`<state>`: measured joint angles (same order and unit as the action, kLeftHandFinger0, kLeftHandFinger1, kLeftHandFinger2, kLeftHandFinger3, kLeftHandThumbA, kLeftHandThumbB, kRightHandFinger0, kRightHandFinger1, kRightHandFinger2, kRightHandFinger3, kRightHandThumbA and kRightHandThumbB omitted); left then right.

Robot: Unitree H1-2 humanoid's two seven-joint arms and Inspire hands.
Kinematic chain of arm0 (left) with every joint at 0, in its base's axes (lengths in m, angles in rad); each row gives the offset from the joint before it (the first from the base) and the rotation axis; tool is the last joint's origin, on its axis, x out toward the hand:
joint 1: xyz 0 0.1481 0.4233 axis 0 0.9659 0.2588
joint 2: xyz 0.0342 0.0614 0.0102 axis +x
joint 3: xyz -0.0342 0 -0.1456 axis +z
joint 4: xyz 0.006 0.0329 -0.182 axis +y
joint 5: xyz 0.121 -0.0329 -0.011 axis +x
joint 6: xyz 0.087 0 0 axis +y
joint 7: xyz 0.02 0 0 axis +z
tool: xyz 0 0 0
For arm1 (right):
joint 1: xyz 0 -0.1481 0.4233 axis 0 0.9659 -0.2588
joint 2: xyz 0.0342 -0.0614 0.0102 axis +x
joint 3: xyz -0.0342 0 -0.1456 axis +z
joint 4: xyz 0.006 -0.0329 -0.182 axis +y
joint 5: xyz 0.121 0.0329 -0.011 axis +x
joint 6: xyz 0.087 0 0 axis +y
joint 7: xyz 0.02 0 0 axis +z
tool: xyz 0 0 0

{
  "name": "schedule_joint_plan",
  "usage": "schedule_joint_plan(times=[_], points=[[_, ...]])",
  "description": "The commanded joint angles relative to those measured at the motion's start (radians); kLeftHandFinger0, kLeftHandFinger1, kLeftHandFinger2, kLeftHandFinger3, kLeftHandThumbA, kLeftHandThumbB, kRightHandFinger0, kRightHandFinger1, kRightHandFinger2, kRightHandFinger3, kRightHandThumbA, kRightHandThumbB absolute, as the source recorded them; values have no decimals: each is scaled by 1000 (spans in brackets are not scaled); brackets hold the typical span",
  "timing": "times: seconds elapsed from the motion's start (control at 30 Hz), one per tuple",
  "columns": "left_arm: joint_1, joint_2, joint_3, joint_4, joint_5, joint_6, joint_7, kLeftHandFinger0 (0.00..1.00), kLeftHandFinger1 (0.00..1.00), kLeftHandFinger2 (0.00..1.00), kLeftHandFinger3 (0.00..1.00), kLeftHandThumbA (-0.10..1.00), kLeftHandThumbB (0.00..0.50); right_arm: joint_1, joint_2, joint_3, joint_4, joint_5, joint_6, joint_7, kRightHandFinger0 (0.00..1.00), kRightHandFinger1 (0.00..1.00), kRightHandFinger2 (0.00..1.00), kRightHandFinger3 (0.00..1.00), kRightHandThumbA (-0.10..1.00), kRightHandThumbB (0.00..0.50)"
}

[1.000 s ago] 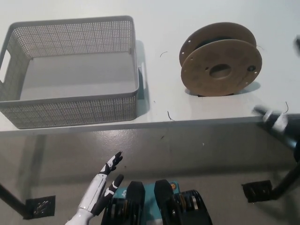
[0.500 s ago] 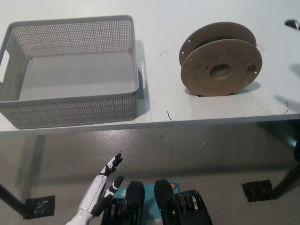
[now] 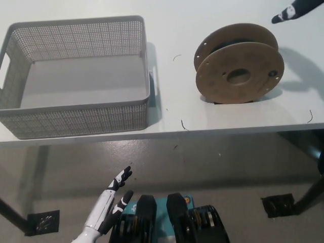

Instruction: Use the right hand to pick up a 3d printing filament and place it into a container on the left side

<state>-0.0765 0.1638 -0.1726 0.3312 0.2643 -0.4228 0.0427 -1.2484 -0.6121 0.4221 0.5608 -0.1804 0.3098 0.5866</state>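
White tabletop (image 3: 167, 30), bare between items; on its left side the grey perforated plastic basket (image 3: 76, 119), with nothing in it, and well apart to its right the brown cardboard filament spool (image 3: 238, 66), standing on edge with nothing blocking it. My black right hand (image 3: 291, 11) has come in at the top right corner, beyond the spool and not touching it; only a tip shows, so I cannot tell if the fingers are spread. My white left hand (image 3: 109, 207) rests low below the table edge, fingers apart, unchanged.

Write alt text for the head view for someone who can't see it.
A brown filament spool stands on a white table, right of an empty grey basket. The black right hand enters at the top right; the white left hand rests open below the table edge.
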Motion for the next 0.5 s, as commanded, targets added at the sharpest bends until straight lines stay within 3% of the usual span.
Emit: schedule_joint_plan(times=[0.0,0.17,0.2,0.27,0.37,0.47], points=[[-5,36,-26,-22,-8,-47,-2,1000,1000,1000,1000,1000,298,-414,44,94,357,-32,85,395,1000,1000,1000,1000,1000,420],[-10,37,-23,-22,-13,-47,-10,1000,1000,1000,1000,1000,309,-506,138,164,551,-94,-50,373,1000,1000,1000,1000,1000,438],[-11,38,-24,-22,-19,-47,-12,1000,1000,1000,1000,1000,309,-518,155,170,579,-99,-46,359,1000,1000,1000,1000,1000,417],[-13,39,-23,-19,-19,-47,-16,1000,1000,1000,1000,1000,315,-536,183,187,630,-109,-37,345,1000,1000,1000,1000,1000,424],[-20,41,-23,-19,-13,-47,-22,1000,1000,1000,1000,1000,324,-536,209,194,690,-109,-75,336,1000,1000,1000,1000,1000,472],[-21,42,-26,-22,-9,-47,-21,1000,1000,1000,1000,1000,327,-549,239,201,744,-110,-79,350,1000,1000,1000,1000,1000,482]])
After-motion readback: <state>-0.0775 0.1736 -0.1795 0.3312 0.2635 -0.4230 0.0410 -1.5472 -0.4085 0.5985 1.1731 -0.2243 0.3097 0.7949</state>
